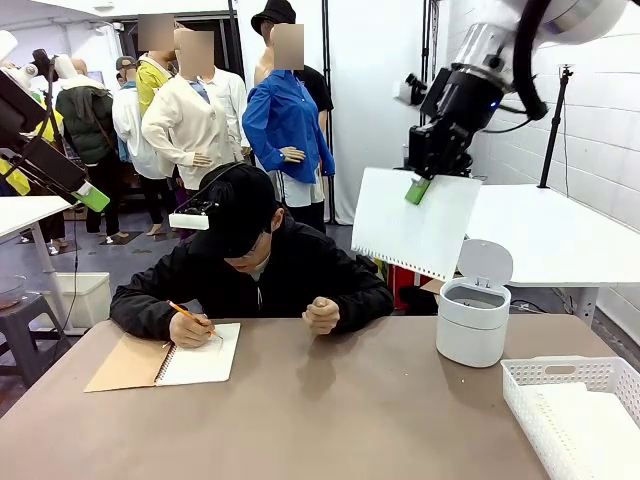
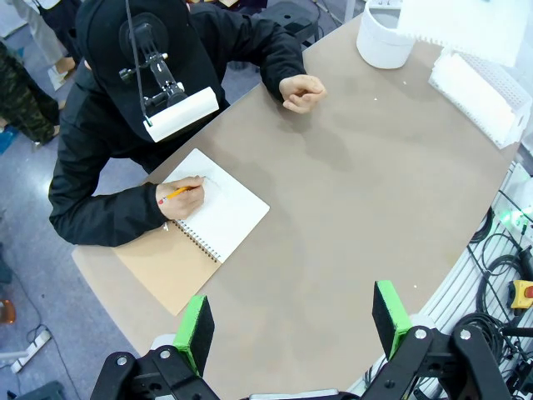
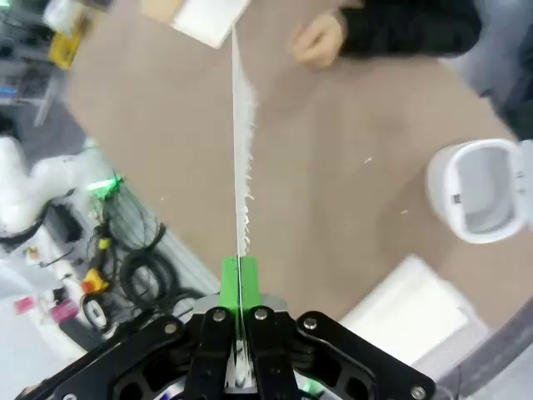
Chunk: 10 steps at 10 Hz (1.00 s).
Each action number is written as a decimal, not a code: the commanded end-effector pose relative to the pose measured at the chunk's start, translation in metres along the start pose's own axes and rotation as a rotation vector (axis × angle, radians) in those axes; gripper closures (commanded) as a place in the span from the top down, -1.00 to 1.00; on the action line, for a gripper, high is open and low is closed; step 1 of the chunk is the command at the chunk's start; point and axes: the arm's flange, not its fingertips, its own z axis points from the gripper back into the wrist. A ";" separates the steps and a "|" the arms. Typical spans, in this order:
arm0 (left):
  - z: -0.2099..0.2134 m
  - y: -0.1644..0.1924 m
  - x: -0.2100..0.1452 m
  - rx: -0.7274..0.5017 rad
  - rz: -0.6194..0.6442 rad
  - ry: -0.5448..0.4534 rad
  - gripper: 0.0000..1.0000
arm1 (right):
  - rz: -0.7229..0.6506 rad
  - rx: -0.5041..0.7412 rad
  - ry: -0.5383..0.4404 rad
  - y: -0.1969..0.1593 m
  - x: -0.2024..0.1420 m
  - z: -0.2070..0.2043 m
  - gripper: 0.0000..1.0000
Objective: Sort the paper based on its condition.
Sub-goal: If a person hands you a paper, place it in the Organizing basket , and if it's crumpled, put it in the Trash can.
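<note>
My right gripper point(image 1: 419, 188) hangs high above the table's right side, shut on the top edge of a flat white sheet of paper point(image 1: 415, 228) with a torn perforated edge. In the right wrist view the paper point(image 3: 241, 150) runs edge-on up from the shut green pads point(image 3: 230, 285). The same sheet shows at the top right of the left wrist view point(image 2: 466, 25). My left gripper point(image 2: 291, 321) is open and holds nothing, well above the table's near edge; it also appears at the far left point(image 1: 88, 194).
A person across the table writes with a pencil in a spiral notebook point(image 1: 200, 355), the other fist point(image 1: 321, 314) resting on the table. A white bin point(image 1: 472, 322) with its lid up stands at the right. A white basket point(image 1: 520, 385) sits at the near right corner.
</note>
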 end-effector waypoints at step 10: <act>0.000 0.001 0.000 0.002 0.000 -0.005 1.00 | 0.160 -0.272 -0.187 -0.015 -0.029 0.025 -1.00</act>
